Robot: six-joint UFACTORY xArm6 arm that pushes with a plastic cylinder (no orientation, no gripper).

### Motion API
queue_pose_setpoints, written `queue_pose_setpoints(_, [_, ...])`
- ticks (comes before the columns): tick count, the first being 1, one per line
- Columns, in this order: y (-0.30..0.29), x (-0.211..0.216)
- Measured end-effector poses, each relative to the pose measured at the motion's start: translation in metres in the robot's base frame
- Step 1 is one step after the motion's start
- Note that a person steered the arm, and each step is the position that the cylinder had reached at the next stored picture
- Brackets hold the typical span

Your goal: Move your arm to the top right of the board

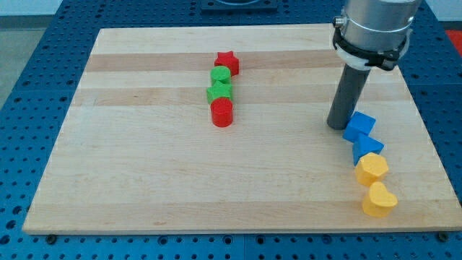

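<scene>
My tip (338, 125) rests on the wooden board (144, 166) at the view's right, a little above mid-height, just left of the upper blue block (359, 126). A second blue block (368, 147) lies right below it, then a yellow block (372, 169) and a yellow heart-like block (379, 200), forming a column down the right side. Near the board's middle top stands a column: red star (227, 62), green block (221, 76), green star-like block (220, 92), red cylinder (222, 113).
The board lies on a blue perforated table (36, 87). The arm's grey body (375, 29) hangs over the board's top right corner.
</scene>
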State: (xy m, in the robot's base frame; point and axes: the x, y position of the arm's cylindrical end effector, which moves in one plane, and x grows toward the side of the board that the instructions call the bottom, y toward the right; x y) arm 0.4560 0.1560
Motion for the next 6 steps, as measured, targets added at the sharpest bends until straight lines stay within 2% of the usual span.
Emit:
queue_pose_setpoints(1, [0.0, -0.006])
queue_pose_setpoints(2, [0.003, -0.04])
queue_pose_setpoints(4, [0.098, -0.136])
queue_pose_setpoints(5, [0.119, -0.188])
queue_pose_setpoints(6, [0.112, -0.239])
